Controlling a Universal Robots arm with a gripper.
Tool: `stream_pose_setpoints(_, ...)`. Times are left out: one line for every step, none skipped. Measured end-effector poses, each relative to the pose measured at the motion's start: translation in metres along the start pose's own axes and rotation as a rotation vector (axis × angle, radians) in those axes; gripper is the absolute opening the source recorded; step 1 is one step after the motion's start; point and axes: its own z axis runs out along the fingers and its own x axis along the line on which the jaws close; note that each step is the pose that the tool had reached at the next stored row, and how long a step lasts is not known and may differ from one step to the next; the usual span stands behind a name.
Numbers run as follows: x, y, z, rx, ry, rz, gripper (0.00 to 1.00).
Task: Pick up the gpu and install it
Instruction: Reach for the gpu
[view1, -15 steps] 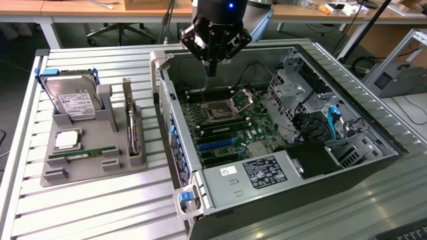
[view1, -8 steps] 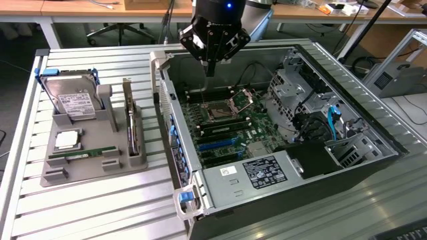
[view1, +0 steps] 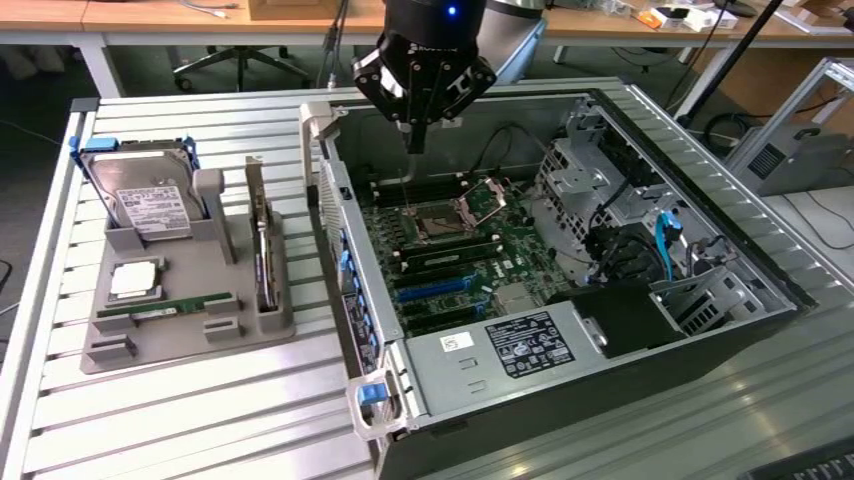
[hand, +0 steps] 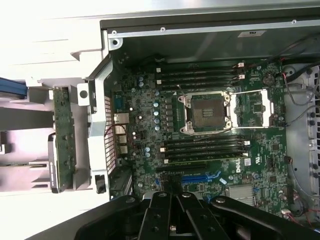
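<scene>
The jaws are pinched together to a narrow point and hold nothing. In the exterior view they hang from the arm (view1: 447, 20) just inside the far wall of the open computer case (view1: 747, 250), above the far edge of the motherboard (view1: 454, 250) and a little beyond the bare processor socket (view1: 447, 215).

The gpu (view1: 268, 262) is well apart from them, outside the case on the exterior view's left. It stands on edge in a slot of the grey holder (view1: 187, 340) on the slatted surface (view1: 174, 430), with the hard drive (view1: 144, 205) further left and the green memory stick (view1: 167, 308) lying flat nearer the camera. The wrist view shows the card (hand: 64, 140) edge-on, just past the case's side wall.

The pick-up is the step in hand and looks barely begun: the card is untouched and the blue expansion slots (view1: 434, 292) on the near part of the board are bare. A grasp would, I judge, call for the jaws to part, cross over the case wall and line up with the card's thin top edge without knocking the holder's posts.
</scene>
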Motion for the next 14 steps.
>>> stream_pose_setpoints(0.001,-0.0001,0.0000,0.0000,0.0001,0.000,0.10)
stream_pose_setpoints(0.001,-0.0001,0.0000,0.0000,0.0000,0.000,0.10)
stream_pose_setpoints(0.002,-0.0002,-0.0001,0.0000,0.0000,0.000,0.10)
stream_pose_setpoints(0.002,-0.0002,-0.0001,0.0000,0.0000,0.000,0.10)
stream_pose_setpoints(0.003,-0.0002,-0.0001,0.0001,0.0000,0.000,0.10)
stream_pose_setpoints(0.004,-0.0003,-0.0001,0.0000,0.0000,0.000,0.10)
stream_pose_setpoints(0.004,-0.0003,-0.0001,0.0000,0.0000,0.000,0.10)
stream_pose_setpoints(0.005,-0.0004,-0.0001,0.0000,0.0000,0.000,0.10)
stream_pose_setpoints(0.005,-0.0004,-0.0002,0.0000,0.0000,0.000,0.10)
stream_pose_setpoints(0.007,-0.0006,-0.0002,0.0000,0.0000,0.000,0.10)
stream_pose_setpoints(0.008,-0.0006,-0.0003,0.0001,0.0001,0.000,0.10)
stream_pose_setpoints(0.009,-0.0007,-0.0003,0.0001,0.0000,0.000,0.10)
stream_pose_setpoints(0.010,-0.0008,-0.0003,0.0000,0.0000,0.000,0.10)
stream_pose_setpoints(0.011,-0.0008,-0.0003,0.0001,0.0001,0.000,0.10)
